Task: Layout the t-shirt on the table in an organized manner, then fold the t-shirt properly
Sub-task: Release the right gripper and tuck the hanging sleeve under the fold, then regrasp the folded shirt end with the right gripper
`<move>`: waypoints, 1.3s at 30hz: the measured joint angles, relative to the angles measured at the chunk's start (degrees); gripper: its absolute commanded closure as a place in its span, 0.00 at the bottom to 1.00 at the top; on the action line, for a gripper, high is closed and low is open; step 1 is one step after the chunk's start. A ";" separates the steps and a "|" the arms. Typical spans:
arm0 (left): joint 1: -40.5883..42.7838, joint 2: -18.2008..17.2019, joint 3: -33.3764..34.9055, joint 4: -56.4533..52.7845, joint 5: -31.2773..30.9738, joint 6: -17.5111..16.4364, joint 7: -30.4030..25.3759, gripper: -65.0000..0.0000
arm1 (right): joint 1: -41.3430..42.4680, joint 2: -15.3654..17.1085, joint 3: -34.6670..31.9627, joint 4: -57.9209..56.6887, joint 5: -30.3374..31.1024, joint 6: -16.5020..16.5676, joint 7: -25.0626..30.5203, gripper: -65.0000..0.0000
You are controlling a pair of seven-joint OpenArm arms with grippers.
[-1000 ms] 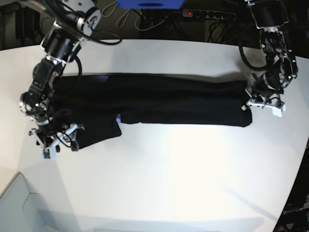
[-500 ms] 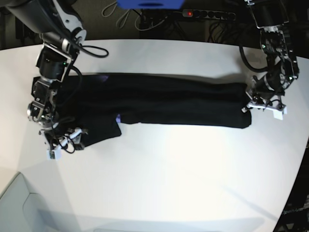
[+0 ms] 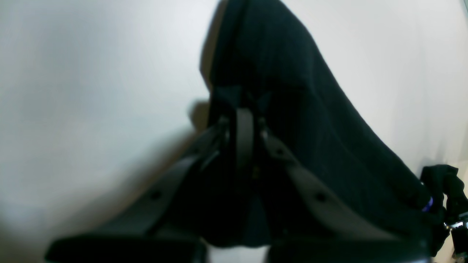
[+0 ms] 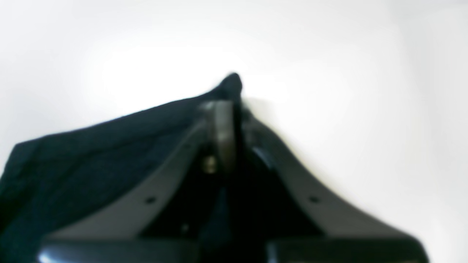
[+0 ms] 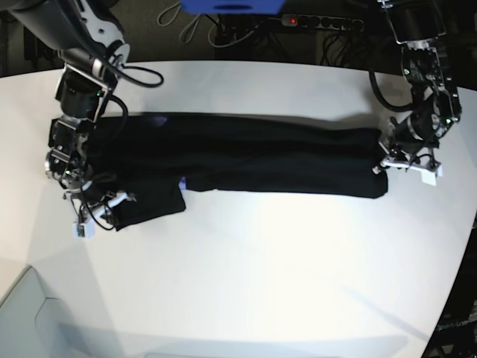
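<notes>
T-shirt (image 5: 246, 160) lay folded lengthwise on the surface (image 5: 283, 276); both tools, left (image 5: 406, 160) and right (image 5: 93, 216), pinched its ends; best lifted together, kept taut.

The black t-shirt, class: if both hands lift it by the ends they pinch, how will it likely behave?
The t-shirt will probably sag in the middle, since it lies as a long limp band between the left hand and right hand. It looks light: thin cloth peaks at the right hand's pinch. It would likely drag, not roll, across the table.
</notes>
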 measured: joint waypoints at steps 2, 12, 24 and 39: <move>0.04 0.02 -0.02 -0.02 0.02 0.02 -0.02 1.00 | -0.74 -0.28 0.00 2.40 -0.70 0.02 -1.36 1.00; -0.13 0.15 0.15 -0.33 0.00 0.00 -0.39 1.00 | -12.00 -3.85 0.33 31.93 -1.05 0.09 -11.89 1.00; -0.13 0.15 -0.02 -0.33 0.00 0.02 -0.39 1.00 | -23.08 -7.56 6.58 52.85 -1.01 0.44 -20.48 1.00; -0.24 0.13 0.00 -0.33 0.02 0.02 -0.44 1.00 | -28.09 -11.06 11.34 55.06 -0.39 0.46 -19.76 1.00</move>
